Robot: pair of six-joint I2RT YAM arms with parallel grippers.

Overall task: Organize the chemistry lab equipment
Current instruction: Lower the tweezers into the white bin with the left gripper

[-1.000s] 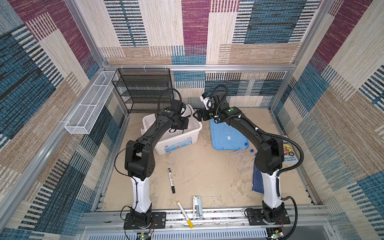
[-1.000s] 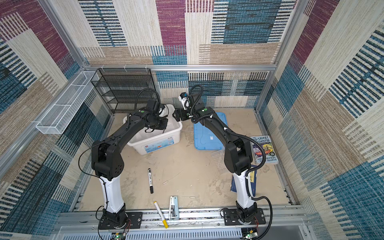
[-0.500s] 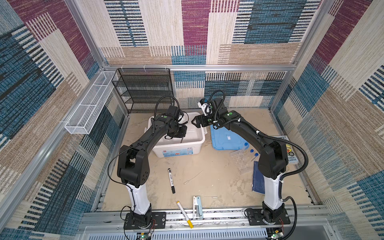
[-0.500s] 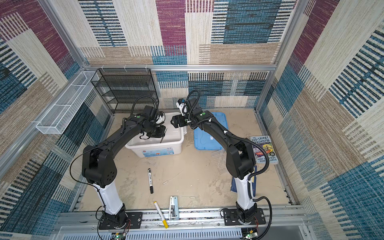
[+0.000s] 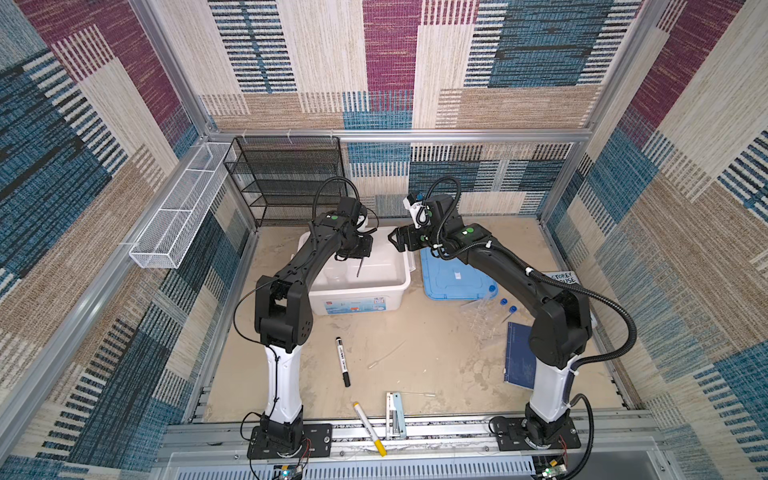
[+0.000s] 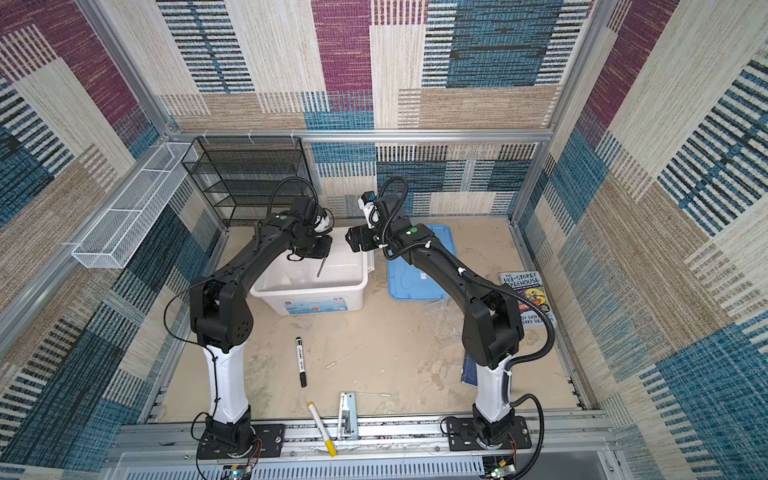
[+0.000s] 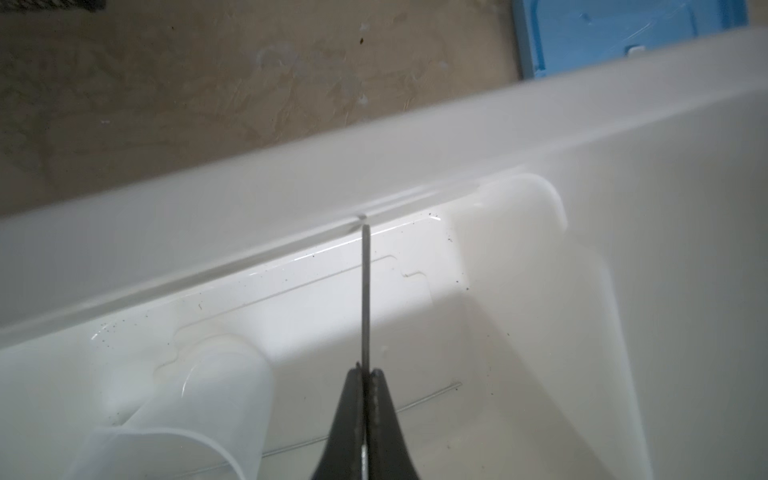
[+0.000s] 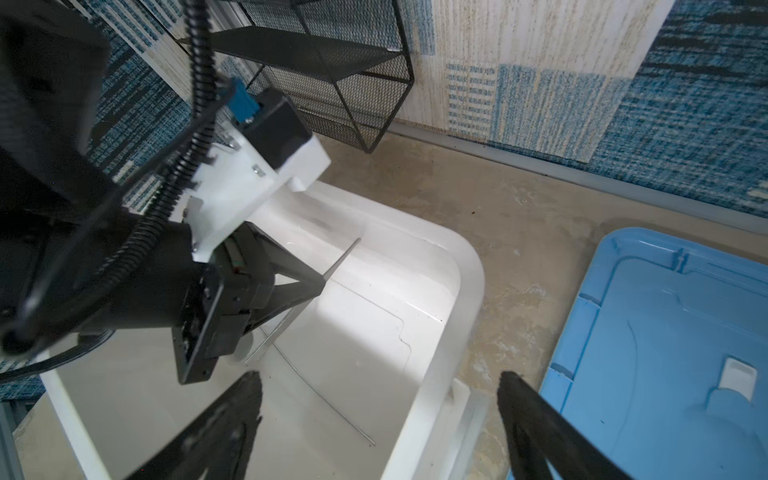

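Observation:
My left gripper [image 7: 365, 374] is shut on the metal tweezers [image 7: 365, 291], which point down into the white bin [image 5: 361, 287]. In both top views the left gripper [image 5: 360, 254] [image 6: 322, 254] hangs over the bin's back half. A clear beaker [image 7: 187, 415] [image 5: 334, 272] and a thin rod [image 8: 324, 395] lie inside the bin. My right gripper [image 8: 379, 374] [image 5: 395, 241] is open and straddles the bin's right rim. Blue-capped test tubes [image 5: 503, 301] and the clear tube rack [image 5: 482, 320] lie by the right arm. Thin clear rods [image 5: 386, 353] rest on the table.
A blue lid [image 5: 453, 278] lies right of the bin. A black marker [image 5: 343, 361] and a yellow-tipped marker [image 5: 368, 428] lie near the front. A blue book [image 5: 519, 357] and an illustrated book [image 6: 525, 291] are at the right. A black mesh shelf [image 5: 286, 178] stands at the back.
The white bin has swung round to sit squarer and slightly nearer the front. The left arm's elbow has shifted right, with the tweezers still held over the bin. The right gripper shifted slightly.

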